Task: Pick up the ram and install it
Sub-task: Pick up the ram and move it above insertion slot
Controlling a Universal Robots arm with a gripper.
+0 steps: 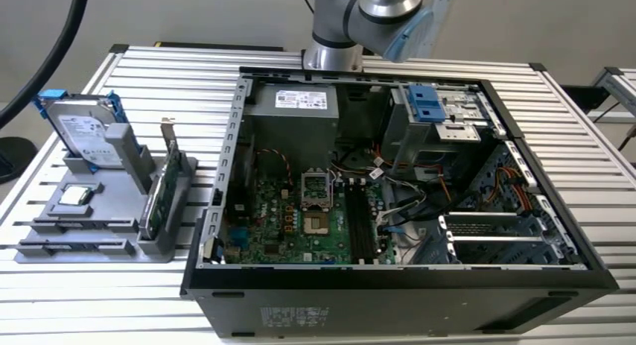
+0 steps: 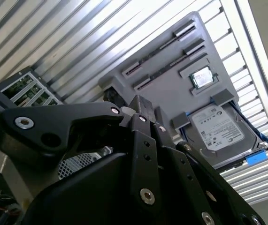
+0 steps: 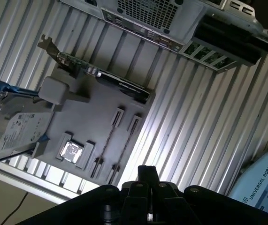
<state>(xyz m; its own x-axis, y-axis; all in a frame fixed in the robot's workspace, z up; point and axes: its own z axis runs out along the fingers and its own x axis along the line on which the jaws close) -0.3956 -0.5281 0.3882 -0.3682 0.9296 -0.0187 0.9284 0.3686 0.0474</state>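
On the counter (image 1: 149, 65) beside the open computer case (image 1: 398, 276), the ram (image 2: 166, 67) sits on edge in the grey holder (image 3: 101, 101), not yet picked up. The gripper (image 3: 147, 172) hangs well apart from it, closed.

Slatted aluminium worktop (image 1: 169, 65) carries open black computer case (image 1: 398, 293). Motherboard (image 1: 283, 226) flat inside, grey power supply (image 1: 293, 114) at far end. Beside case, toward exterior view's left, grey holder tray (image 1: 94, 237): hard drive (image 1: 88, 136) with blue rails upright, green expansion card (image 1: 162, 188) on edge, processor chip (image 1: 76, 197) lying flat.
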